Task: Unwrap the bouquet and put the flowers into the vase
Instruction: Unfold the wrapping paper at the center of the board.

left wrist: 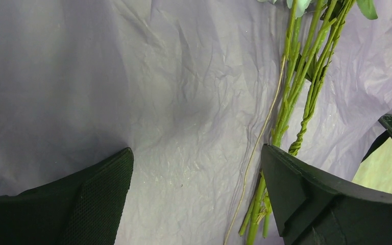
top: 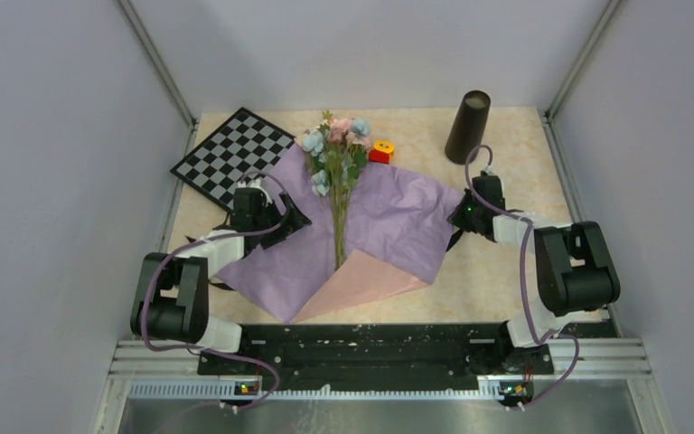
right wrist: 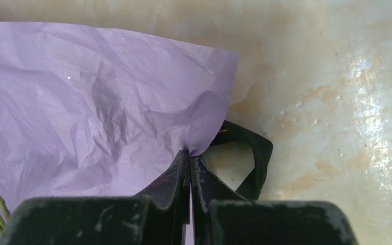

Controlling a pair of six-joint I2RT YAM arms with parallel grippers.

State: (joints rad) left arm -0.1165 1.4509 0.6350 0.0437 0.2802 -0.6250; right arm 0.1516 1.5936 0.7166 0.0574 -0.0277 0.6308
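Now counts one vase (top: 467, 127), one checkered board (top: 232, 155), one bouquet paper (top: 398, 217) spread under one bunch of flowers (top: 337, 172), left pincer (left wrist: 196, 153) gaping above, right pincer (right wrist: 190, 153) clamped on that paper's edge.

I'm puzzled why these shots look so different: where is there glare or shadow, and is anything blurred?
Top view: even light, sharp throughout. Left wrist view: the paper greys into shadow at left, and the stems are crisp. Right wrist view: glare whitens the table at right; the right pincer, close up, looks slightly soft.
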